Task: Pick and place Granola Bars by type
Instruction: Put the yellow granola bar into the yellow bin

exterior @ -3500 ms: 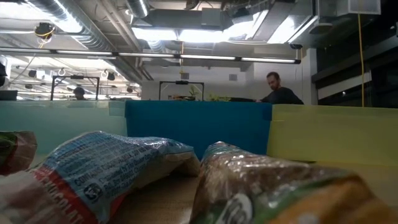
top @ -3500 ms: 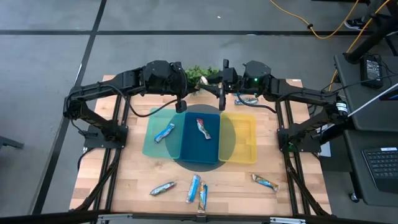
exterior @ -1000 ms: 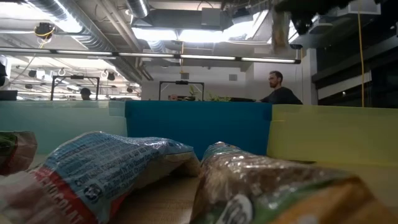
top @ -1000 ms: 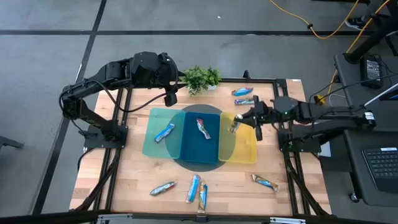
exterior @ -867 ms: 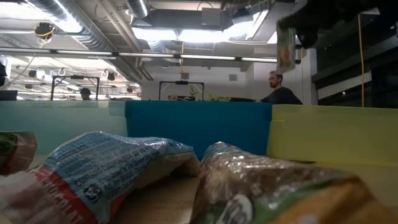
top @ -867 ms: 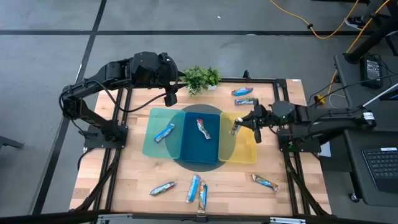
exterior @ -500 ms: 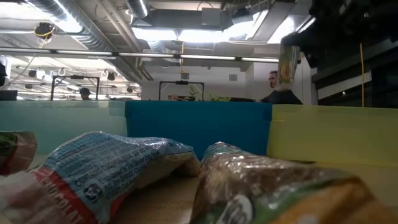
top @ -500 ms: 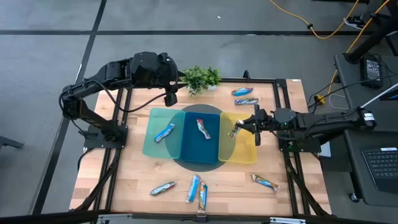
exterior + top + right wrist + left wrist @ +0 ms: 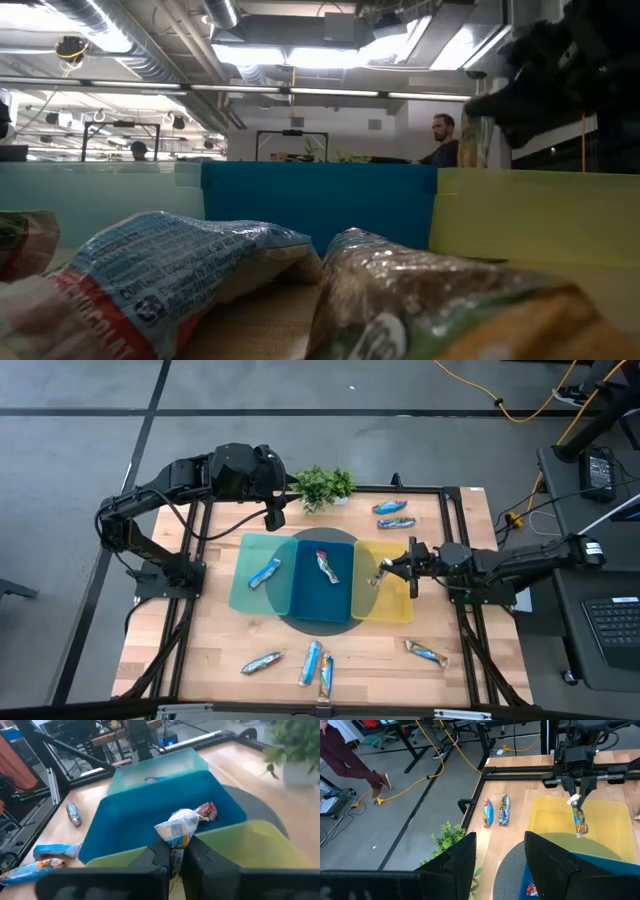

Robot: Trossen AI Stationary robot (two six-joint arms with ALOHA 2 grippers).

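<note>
Right gripper (image 9: 384,568), pinching a bar (image 9: 377,572), has dropped lower over the yellow bin (image 9: 398,602), near its blue-side wall; left gripper (image 9: 274,518) idle, part-spread.

Even overhead light on the table, glaring ceiling lights (image 9: 300,55), blurred foreground wrappers (image 9: 180,275)

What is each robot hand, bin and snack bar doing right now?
Right hand: shut on a granola bar, hanging it over the yellow bin.
Left hand: empty, waiting near the plant.
Teal bin: one bar inside.
Blue bin: one bar inside.
Yellow bin: no bar lying in it.
</note>
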